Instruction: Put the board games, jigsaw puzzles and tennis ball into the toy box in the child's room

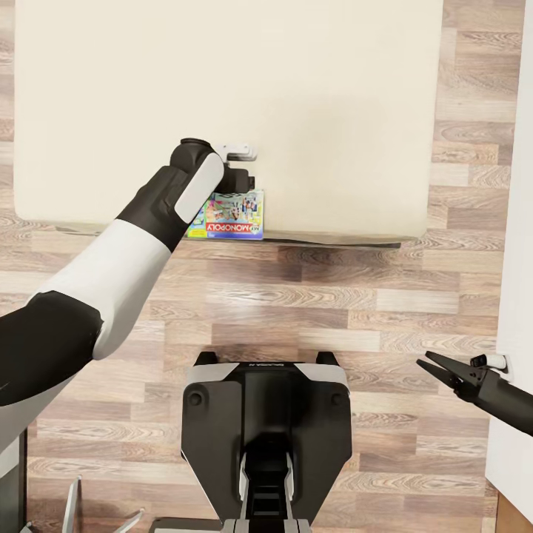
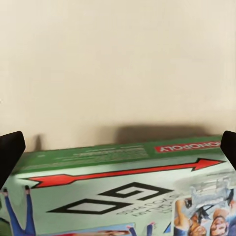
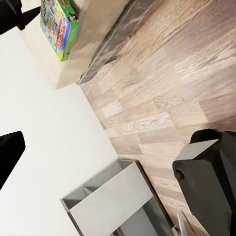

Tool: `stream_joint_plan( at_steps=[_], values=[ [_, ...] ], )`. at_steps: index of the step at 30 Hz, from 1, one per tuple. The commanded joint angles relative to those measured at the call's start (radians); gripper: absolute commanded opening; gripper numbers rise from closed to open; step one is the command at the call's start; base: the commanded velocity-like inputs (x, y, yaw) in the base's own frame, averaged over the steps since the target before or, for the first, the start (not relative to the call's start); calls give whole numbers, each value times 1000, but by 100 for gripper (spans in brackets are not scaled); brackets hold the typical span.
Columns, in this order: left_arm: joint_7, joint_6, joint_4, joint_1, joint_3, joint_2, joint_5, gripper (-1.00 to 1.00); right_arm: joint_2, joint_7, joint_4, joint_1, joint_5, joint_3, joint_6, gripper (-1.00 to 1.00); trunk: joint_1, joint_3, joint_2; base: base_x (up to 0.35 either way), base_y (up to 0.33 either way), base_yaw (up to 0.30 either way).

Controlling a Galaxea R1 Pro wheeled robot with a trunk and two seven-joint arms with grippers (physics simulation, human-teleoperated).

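Your left arm reaches up and rightward from the left edge of the head view to the near edge of the bed point(image 1: 311, 89), and your left pincer point(image 1: 238, 174) sits just over the Monopoly board game point(image 1: 231, 215), which lies flat on the beige mattress right at that edge. That spot suits you: the box is as close to the robot's base as the bed allows, so the arm need not stretch over the mattress. In the left wrist view the green box point(image 2: 128, 191) spreads across the lower half of the frame, with a dark fingertip point(image 2: 10, 150) at each side edge, wide apart and seemingly not yet touching the cardboard. The pincer looks spread wide to straddle the box's width, poised for a grasp that has not closed.

Your right pincer point(image 1: 448, 370) hangs at the right edge of the head view, low over the wood floor point(image 1: 333, 296), its jaws parted and holding nothing, parked clear of the left arm's work.

In the right wrist view the same box point(image 3: 60, 27) shows in the upper left on the bed corner. Lower in that frame stands an open grey shelf unit point(image 3: 110, 196); its compartments look bare, though the angle hides most of them.
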Motion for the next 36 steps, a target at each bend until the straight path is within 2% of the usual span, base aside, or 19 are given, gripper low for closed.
stream_joint_plan(
  at_steps=[1,36],
  values=[
    [10,1,-1,-1,-3,0,11,100,0,5,0,0,4,-1,3,100,1,-1,-2,0,0,0],
    [11,0,-1,1,-5,1,7,100,0,5,0,0,4,-2,3,100,1,-1,-2,-16,0,0]
  ],
)
